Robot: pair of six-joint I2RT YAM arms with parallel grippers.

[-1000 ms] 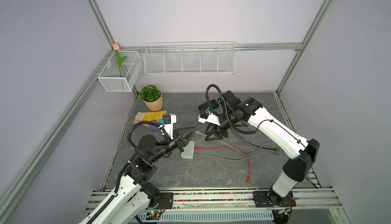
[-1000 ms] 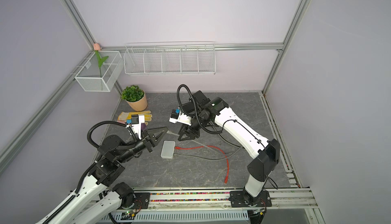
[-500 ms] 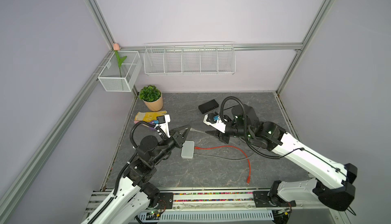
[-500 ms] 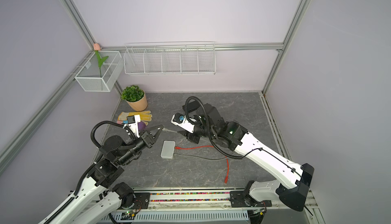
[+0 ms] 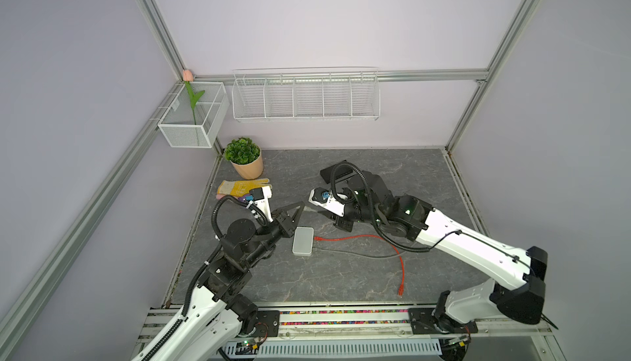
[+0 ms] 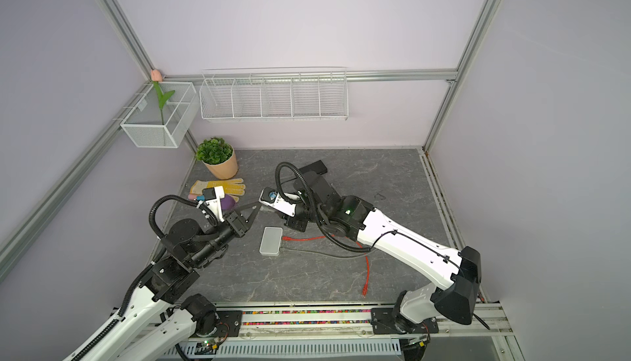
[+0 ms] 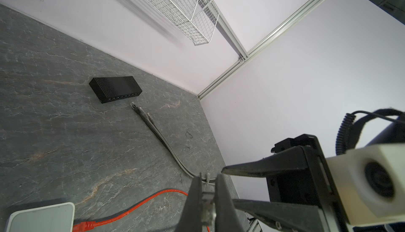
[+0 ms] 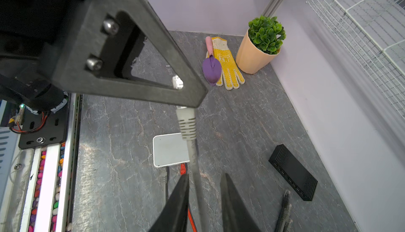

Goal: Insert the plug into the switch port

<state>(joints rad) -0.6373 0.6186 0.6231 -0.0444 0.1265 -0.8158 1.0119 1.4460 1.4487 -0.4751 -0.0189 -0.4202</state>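
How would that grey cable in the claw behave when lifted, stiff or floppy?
Probably springy rather than limp: the grey cable runs nearly straight from the left claw to the right claw. Likely light, since a pinch on its small plug alone holds that end in the air. Its smooth jacket might slide through a loose grip.

We find the potted plant (image 5: 243,158) in the back left corner of the table (image 5: 341,284), the glove (image 5: 239,186) in front of it, the trowel (image 8: 211,69) partly on the glove. The switch (image 7: 115,89) sits near the back wall, the flat box (image 5: 302,241) nearer us, a cable (image 5: 355,237) leaving its right side.
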